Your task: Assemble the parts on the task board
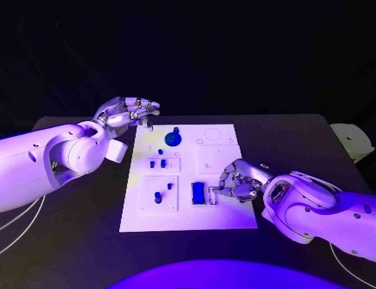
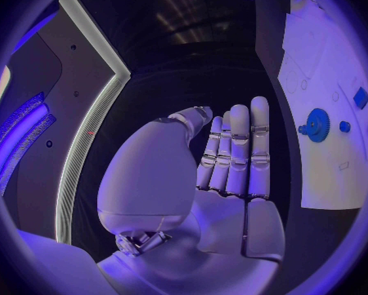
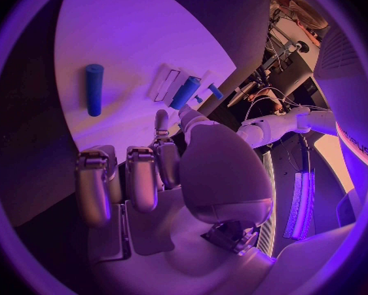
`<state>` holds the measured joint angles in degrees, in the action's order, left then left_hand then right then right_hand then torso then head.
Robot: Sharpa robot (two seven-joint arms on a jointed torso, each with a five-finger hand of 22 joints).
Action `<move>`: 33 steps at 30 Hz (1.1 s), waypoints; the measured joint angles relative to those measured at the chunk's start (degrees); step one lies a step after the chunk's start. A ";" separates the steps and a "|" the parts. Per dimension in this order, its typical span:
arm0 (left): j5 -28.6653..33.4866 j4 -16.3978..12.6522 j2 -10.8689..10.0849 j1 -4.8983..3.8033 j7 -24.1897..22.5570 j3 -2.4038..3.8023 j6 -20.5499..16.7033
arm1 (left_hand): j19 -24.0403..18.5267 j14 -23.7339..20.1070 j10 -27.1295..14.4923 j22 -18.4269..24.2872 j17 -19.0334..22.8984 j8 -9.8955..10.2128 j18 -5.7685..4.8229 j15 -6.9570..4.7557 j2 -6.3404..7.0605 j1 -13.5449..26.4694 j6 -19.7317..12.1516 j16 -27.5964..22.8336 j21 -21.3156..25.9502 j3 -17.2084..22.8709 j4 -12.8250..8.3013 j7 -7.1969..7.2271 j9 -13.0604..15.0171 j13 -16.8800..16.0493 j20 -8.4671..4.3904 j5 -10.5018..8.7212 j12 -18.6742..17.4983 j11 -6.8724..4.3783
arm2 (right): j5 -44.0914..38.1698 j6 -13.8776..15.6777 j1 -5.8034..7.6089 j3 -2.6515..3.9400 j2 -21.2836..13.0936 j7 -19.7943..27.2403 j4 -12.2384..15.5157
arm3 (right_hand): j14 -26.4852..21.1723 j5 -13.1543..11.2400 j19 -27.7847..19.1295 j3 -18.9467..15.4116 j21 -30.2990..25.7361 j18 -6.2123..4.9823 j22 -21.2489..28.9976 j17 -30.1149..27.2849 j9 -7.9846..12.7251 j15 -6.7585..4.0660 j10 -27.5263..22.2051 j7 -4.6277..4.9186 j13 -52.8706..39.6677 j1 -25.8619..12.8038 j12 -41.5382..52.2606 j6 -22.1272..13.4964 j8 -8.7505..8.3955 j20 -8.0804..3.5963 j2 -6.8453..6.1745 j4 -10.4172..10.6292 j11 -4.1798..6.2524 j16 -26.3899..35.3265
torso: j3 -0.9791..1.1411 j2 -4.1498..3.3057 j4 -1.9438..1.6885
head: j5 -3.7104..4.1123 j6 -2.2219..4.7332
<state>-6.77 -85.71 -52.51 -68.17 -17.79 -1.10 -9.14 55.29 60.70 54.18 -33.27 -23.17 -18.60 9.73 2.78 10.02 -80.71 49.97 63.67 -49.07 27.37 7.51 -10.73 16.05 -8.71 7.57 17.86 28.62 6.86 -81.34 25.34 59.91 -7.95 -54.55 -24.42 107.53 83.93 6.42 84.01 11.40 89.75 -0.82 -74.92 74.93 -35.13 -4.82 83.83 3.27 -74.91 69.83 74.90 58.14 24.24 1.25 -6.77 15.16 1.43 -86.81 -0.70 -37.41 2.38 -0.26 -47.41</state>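
Observation:
The white task board (image 1: 227, 214) lies mid-table. On it are a blue gear (image 1: 172, 138), two small blue pegs (image 1: 157, 164), another small pair (image 1: 158, 196) and a blue block (image 1: 197, 192). My left hand (image 1: 127, 111) hovers over the board's far left corner. Only its thumb shows under its fingertips. In the left wrist view the left hand's fingers (image 2: 237, 151) lie straight and together, near the gear (image 2: 317, 124). My right hand (image 1: 238, 180) sits at the board's right edge beside the block, its fingers (image 3: 139, 177) curled in. A blue cylinder (image 3: 94, 88) and a blue block (image 3: 184, 92) lie beyond them.
A pale object (image 1: 352, 141) stands at the table's far right edge. Thin cables (image 1: 5, 232) trail off the left side under my left arm. The black table (image 1: 75, 253) surrounds the board.

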 measured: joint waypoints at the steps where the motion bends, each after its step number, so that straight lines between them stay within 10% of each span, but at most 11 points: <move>1: 0.00 0.00 0.00 0.00 -0.01 -0.01 0.00 | 0.00 0.00 0.00 0.01 0.00 0.00 0.00 0.00 -0.05 0.05 0.00 0.00 0.09 0.00 0.00 0.00 0.04 -0.02 0.00 0.00 0.00 0.00 | 0.10 0.17 0.19 -0.01 -0.38 0.09 -0.03 | 0.00 0.00 0.00 0.13 0.00 0.00 0.00 0.00 0.09 0.00 -0.02 0.10 0.00 0.19 -0.46 -0.20 -0.19 0.00 0.01 -0.05 -0.02 0.11 | 0.01 0.01 -0.02 | 0.05 0.06; 14: 0.00 -0.05 -0.28 0.03 -0.11 -0.11 -0.06 | 0.00 0.00 0.00 0.01 0.00 0.00 0.00 0.00 -0.05 0.05 0.00 0.00 0.09 0.00 0.00 0.00 0.03 -0.01 0.00 0.00 0.00 0.00 | 0.63 0.59 4.02 0.07 -7.95 -0.02 -0.48 | 0.09 -0.25 0.00 0.48 0.00 0.00 0.01 -0.01 1.10 0.73 -1.23 1.33 0.00 1.69 -2.51 -2.76 -2.42 0.63 -0.80 -0.08 -1.23 0.55 | -0.04 -0.05 -0.05 | 0.67 0.41; 33: 0.00 -0.14 -0.35 0.03 -0.21 -0.15 -0.10 | 0.00 -0.21 0.00 0.00 -0.01 0.00 0.00 -0.21 -0.05 0.05 0.00 0.00 0.09 0.00 0.00 0.00 0.02 -0.01 0.00 0.00 0.24 0.00 | -2.63 -1.99 0.49 -0.35 -8.86 -3.98 1.17 | 0.09 -0.54 -0.20 -0.49 0.00 0.00 -0.03 -0.02 1.10 0.73 -1.23 1.34 0.00 0.62 -2.72 -1.94 -2.42 0.84 -1.86 1.21 -1.23 0.55 | 0.16 0.08 0.29 | 0.97 0.36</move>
<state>-6.77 -85.85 -52.87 -68.14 -18.00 -1.25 -9.24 55.29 60.50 54.17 -33.27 -23.17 -18.60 9.72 2.58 9.97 -80.66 49.97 63.67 -48.98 27.37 7.51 -10.73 16.07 -8.72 7.57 17.86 28.86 6.86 -83.97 23.35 60.40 -8.30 -63.41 -28.40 108.69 84.02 5.87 83.80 10.91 89.75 -0.82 -74.95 74.91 -34.03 -4.10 82.60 4.61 -74.90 70.45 72.18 56.20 21.82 2.08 -8.63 16.37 0.20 -86.26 -0.54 -37.34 2.67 0.71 -47.05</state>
